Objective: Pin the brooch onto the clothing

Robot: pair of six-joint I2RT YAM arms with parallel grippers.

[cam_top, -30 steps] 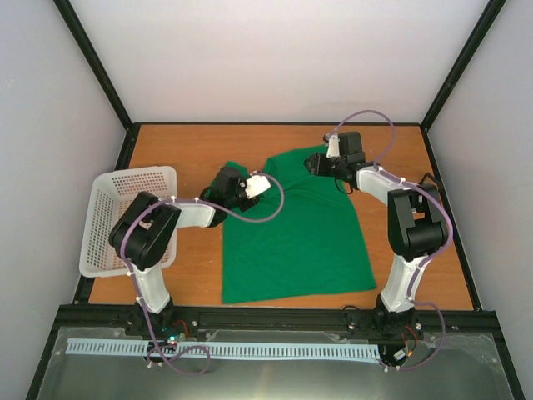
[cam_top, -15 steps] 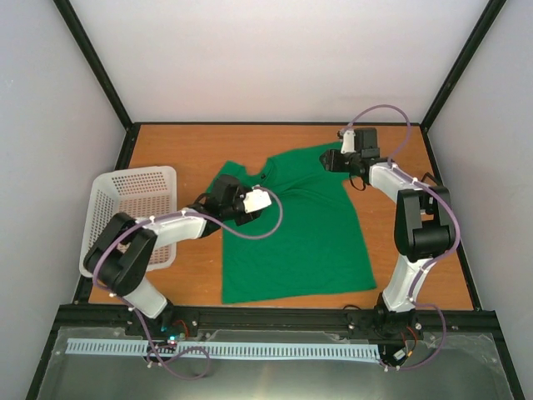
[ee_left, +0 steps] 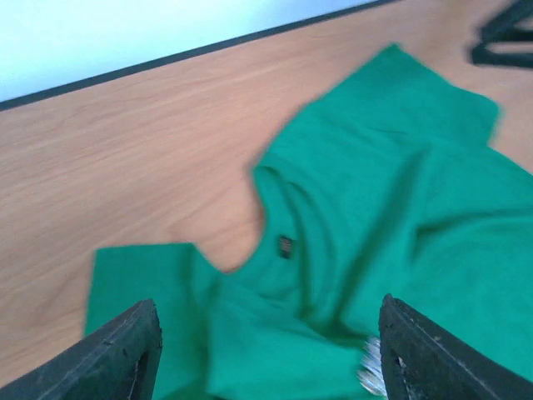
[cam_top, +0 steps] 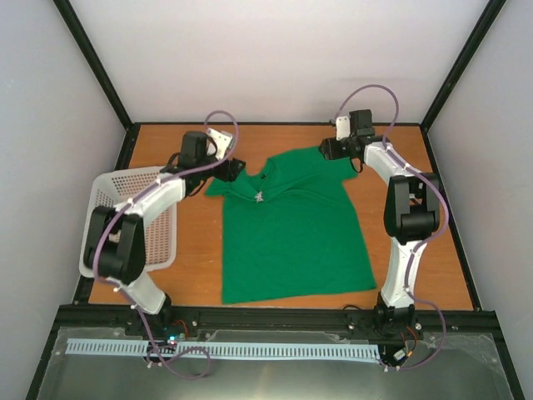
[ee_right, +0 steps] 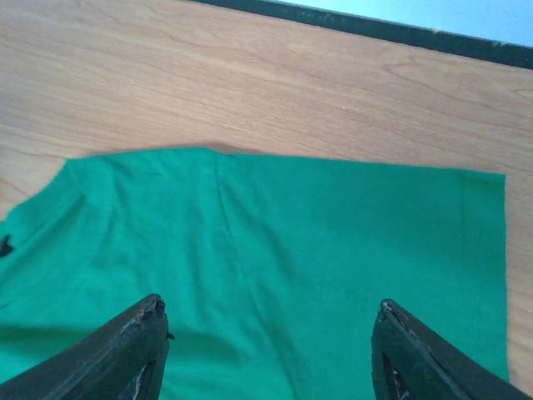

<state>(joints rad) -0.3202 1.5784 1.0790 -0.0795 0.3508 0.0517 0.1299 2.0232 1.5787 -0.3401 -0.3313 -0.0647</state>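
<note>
Left fingers (ee_left: 125,354) stood wide apart with nothing between them: released. A second before, they had been clamped shut low over the chest of the T-shirt (cam_top: 291,242). Since then they had opened, and the arm had swung out toward the left sleeve (cam_top: 218,185), near the basket (cam_top: 104,200).

Brooch (cam_top: 260,197) lay on the green fabric just below the neckline (ee_left: 275,233), a small silvery speck, touched by neither arm. In the left wrist view it showed only as a pale blur at the bottom edge, beside one finger.

Right fingers (ee_right: 125,350) were also parted and empty, hovering over the right sleeve. They had shifted a little outward toward the far edge of the surface (cam_top: 191,258).

Shirt lay flatter than before, with the left sleeve now uncovered.

Reading: the brooch looked delivered onto the garment and let go. Whether the pin actually caught the cloth could not be told at this size.
</note>
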